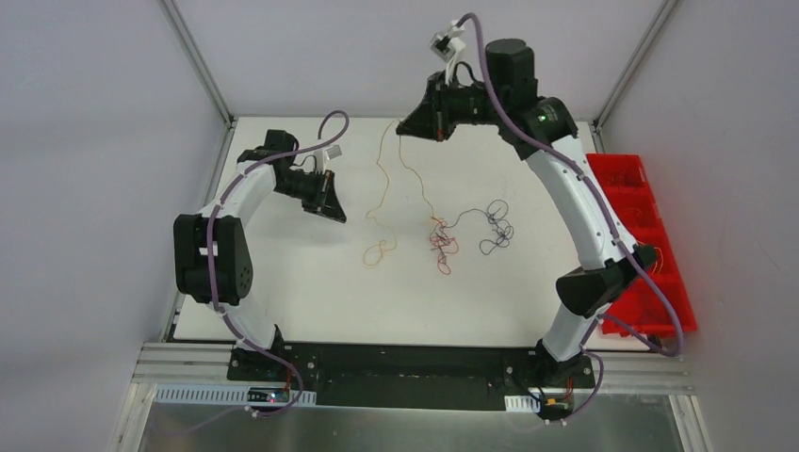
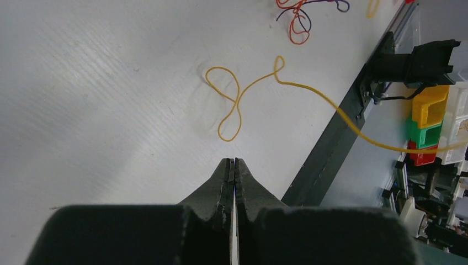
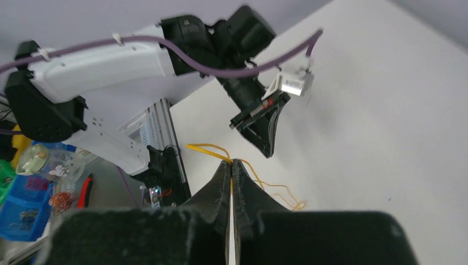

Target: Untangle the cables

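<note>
A thin yellow cable (image 1: 369, 218) hangs from my right gripper (image 1: 405, 130), which is shut on it high above the far side of the table. One strand drops to a loop lying on the table; the other runs into a small red and orange tangle (image 1: 441, 243). A dark purple cable (image 1: 496, 228) curls just right of that tangle. In the right wrist view the yellow cable (image 3: 205, 147) passes between my shut fingertips (image 3: 232, 162). My left gripper (image 1: 337, 215) is shut and empty, hovering left of the yellow loop (image 2: 230, 105), with its tip (image 2: 232, 161) a little short of it.
A red bin (image 1: 646, 222) with compartments stands along the table's right edge. The white table (image 1: 283, 292) has metal frame posts at its far corners. In the left wrist view, stacked yellow, green and red bins (image 2: 427, 118) sit beyond the table's dark edge rail (image 2: 331, 143).
</note>
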`<move>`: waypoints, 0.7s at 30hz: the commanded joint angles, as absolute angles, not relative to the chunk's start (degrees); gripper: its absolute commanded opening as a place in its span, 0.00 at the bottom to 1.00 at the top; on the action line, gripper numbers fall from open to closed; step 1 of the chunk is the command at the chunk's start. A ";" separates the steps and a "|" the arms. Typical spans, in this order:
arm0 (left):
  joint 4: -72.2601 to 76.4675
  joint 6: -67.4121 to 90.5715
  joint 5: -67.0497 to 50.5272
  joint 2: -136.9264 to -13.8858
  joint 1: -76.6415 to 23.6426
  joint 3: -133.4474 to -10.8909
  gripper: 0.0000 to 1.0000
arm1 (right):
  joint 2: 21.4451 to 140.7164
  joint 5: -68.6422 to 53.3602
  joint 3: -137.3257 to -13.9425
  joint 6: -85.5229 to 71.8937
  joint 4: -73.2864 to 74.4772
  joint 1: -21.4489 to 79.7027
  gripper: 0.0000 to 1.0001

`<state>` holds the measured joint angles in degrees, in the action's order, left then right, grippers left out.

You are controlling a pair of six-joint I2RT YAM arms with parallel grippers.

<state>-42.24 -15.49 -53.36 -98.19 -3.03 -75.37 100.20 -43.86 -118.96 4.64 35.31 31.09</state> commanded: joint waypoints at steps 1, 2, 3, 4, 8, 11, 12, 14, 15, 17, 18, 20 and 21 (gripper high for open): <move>-41.06 -13.59 -55.44 -94.44 -2.64 -77.54 0.00 | 96.82 -41.86 -133.52 2.80 32.22 29.35 0.00; -41.05 -13.54 -55.31 -94.50 -2.64 -77.72 0.00 | 96.15 -41.44 -133.91 3.78 32.12 29.34 0.00; -41.05 -13.46 -55.29 -94.55 -2.64 -77.84 0.02 | 94.93 -40.71 -132.50 5.09 31.74 29.33 0.00; -40.97 -13.34 -55.22 -94.71 -2.65 -77.87 0.04 | 93.55 -39.48 -129.37 6.90 31.15 29.34 0.00; -40.70 -12.75 -53.96 -95.56 -2.64 -77.53 0.23 | 89.91 -31.14 -107.66 20.97 33.03 29.31 0.00; -40.69 -12.50 -51.73 -95.56 -2.36 -77.28 0.41 | 91.06 -22.33 -94.22 33.39 38.53 29.14 0.00; -40.69 -12.48 -50.66 -95.47 -2.07 -77.14 0.45 | 91.51 -18.90 -91.16 37.37 39.91 28.74 0.00; -40.69 -12.40 -49.29 -95.14 -1.23 -76.71 0.50 | 91.60 -15.34 -89.34 38.65 41.38 25.87 0.00; -40.69 -12.38 -48.80 -94.87 -0.67 -76.42 0.52 | 91.39 -15.17 -90.96 38.12 41.95 23.94 0.00; -40.69 -12.43 -48.21 -94.39 -0.35 -75.88 0.55 | 91.94 -15.24 -98.13 37.81 44.65 20.13 0.00; -40.69 -12.56 -48.15 -94.25 -0.35 -75.59 0.56 | 92.82 -16.97 -104.12 36.94 46.53 17.82 0.00; -40.61 -12.62 -48.40 -94.29 -0.35 -75.46 0.59 | 95.23 -22.80 -119.28 33.18 50.88 15.62 0.00; -40.53 -12.57 -48.60 -94.51 -0.34 -75.60 0.60 | 96.49 -26.15 -125.92 31.07 53.09 15.40 0.00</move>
<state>-40.77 -12.47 -48.95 -97.06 -0.62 -75.96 100.71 -19.31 -98.43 33.50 49.17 18.72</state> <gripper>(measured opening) 0.581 0.006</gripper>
